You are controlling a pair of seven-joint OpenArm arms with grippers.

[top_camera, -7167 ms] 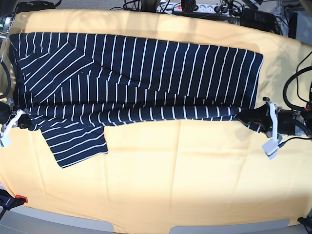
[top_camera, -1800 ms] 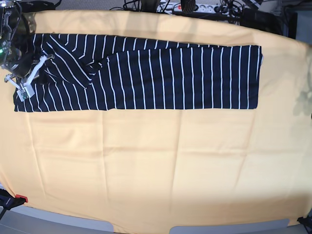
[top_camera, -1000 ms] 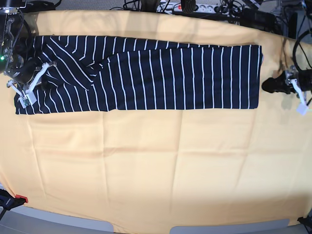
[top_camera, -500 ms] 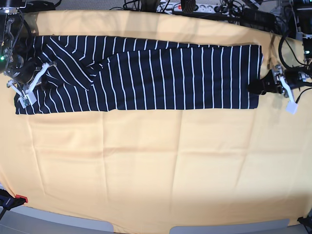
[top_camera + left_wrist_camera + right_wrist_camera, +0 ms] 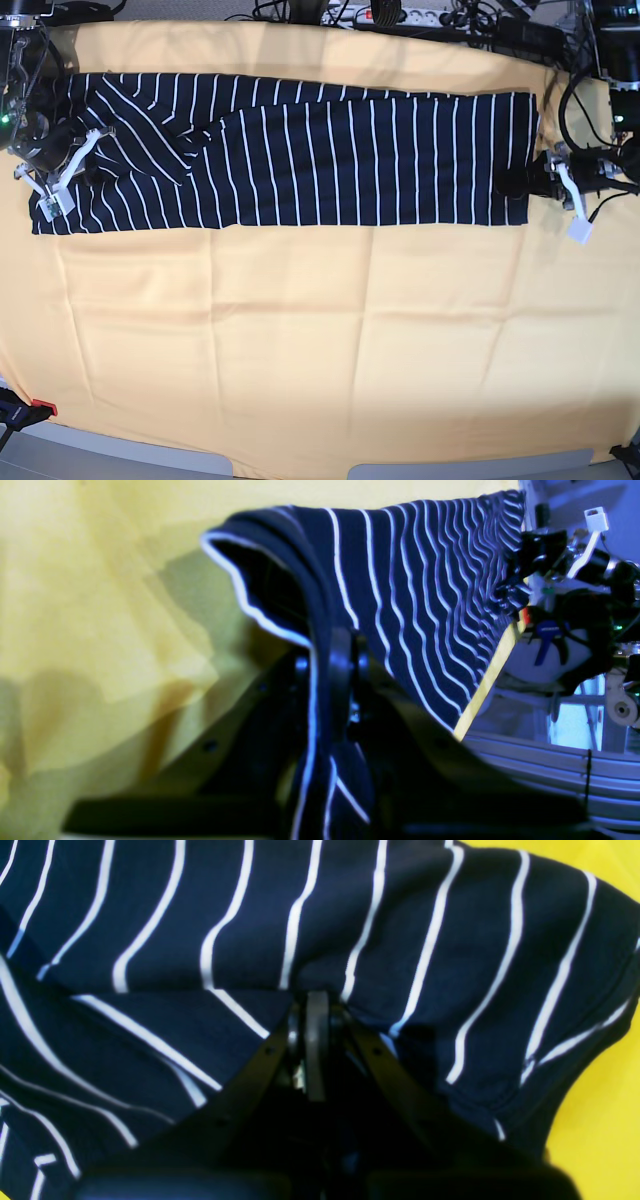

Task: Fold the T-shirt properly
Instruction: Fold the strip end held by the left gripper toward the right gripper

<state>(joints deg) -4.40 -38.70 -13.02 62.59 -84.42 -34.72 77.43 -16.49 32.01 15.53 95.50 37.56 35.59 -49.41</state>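
Note:
The dark navy T-shirt with thin white stripes lies folded into a long band across the back of the table. My left gripper is at the band's right end and is shut on the hem. In the left wrist view the cloth drapes over the closed left gripper. My right gripper is at the band's left end, shut on the shirt. In the right wrist view striped cloth bunches around the closed right gripper.
A plain yellow-orange cloth covers the table. Cables and a power strip lie along the back edge. A red clamp sits at the front left corner. The right arm's body shows beyond the shirt in the left wrist view.
My left arm has come in from the right to the shirt's right end, and its gripper now sits over the hem. My right arm has moved too.

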